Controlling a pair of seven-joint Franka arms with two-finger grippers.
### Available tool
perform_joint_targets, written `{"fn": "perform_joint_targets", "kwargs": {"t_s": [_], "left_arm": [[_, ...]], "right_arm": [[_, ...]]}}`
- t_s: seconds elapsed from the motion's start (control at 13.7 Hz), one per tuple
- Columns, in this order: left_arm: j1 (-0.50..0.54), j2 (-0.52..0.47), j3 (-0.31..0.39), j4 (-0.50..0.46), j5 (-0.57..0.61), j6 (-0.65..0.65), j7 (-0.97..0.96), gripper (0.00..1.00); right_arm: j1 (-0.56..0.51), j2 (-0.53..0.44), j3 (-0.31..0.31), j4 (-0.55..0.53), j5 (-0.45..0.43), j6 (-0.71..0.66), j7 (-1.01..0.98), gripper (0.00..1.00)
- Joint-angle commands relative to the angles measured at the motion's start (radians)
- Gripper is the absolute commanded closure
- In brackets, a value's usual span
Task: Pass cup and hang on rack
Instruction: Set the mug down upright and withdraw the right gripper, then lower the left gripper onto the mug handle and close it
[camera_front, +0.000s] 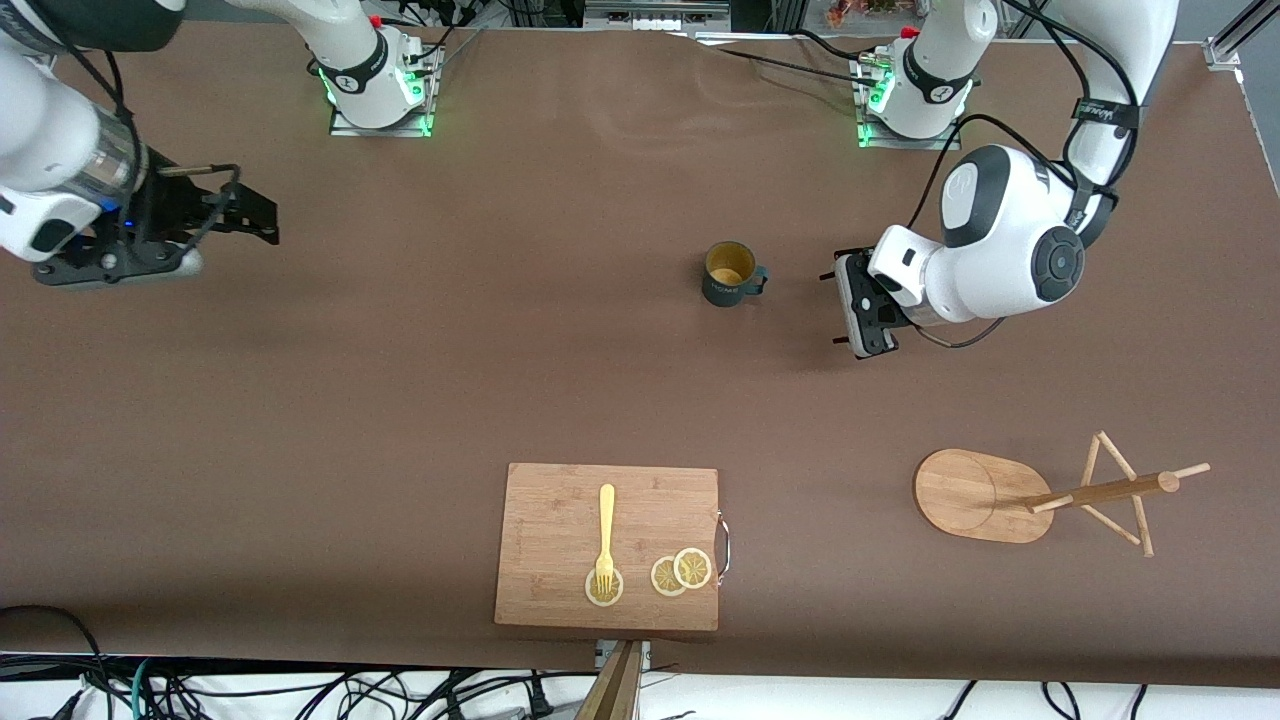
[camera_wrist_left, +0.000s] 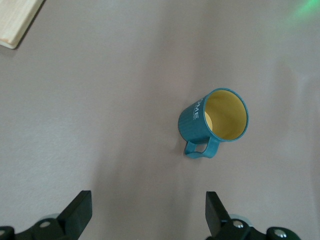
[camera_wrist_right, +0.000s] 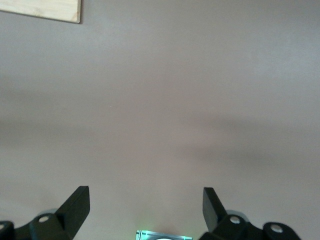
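Cup (camera_front: 729, 273) is standing upright, rigid and light-looking; we are judging its rim the surest hold. We are hovering the left gripper (camera_front: 843, 298) beside it, fingers apart; the right gripper (camera_front: 262, 218) is waiting, fingers apart.

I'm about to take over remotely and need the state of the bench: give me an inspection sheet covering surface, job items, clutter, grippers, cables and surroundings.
Surface: brown table, bare around the job's things.
Job's things: cup upright, mid-table, handle toward the left arm's end, nothing gripping it. Rack stands nearer the front camera, toward the left arm's end, pegs bare.
Clutter: cutting board near the front edge, carrying a yellow fork and three lemon slices; the fork's tines rest on one slice.
Grippers: left gripper open, beside the cup, not touching. Right gripper open, waiting over the right arm's end.
Cables: bundle below the table's front edge.
Surroundings: some equipment seen beyond the arm bases.
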Motion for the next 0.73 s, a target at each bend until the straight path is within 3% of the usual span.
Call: {"fn": "perform_joint_targets", "kwargs": {"t_s": [0.0,0.66], "left_arm": [[0.024,-0.071,0.0,-0.166,-0.176,0.114,0.238,0.0],[0.007,-0.027,-0.004,-0.359,-0.76,0.298,0.842,0.0]], "right_arm": [[0.013,0.004,-0.005,0.052,-0.055,0.001,0.002,0.0],[0.019,0.008,0.003,0.052,-0.059,-0.01,0.023,0.0]]}}
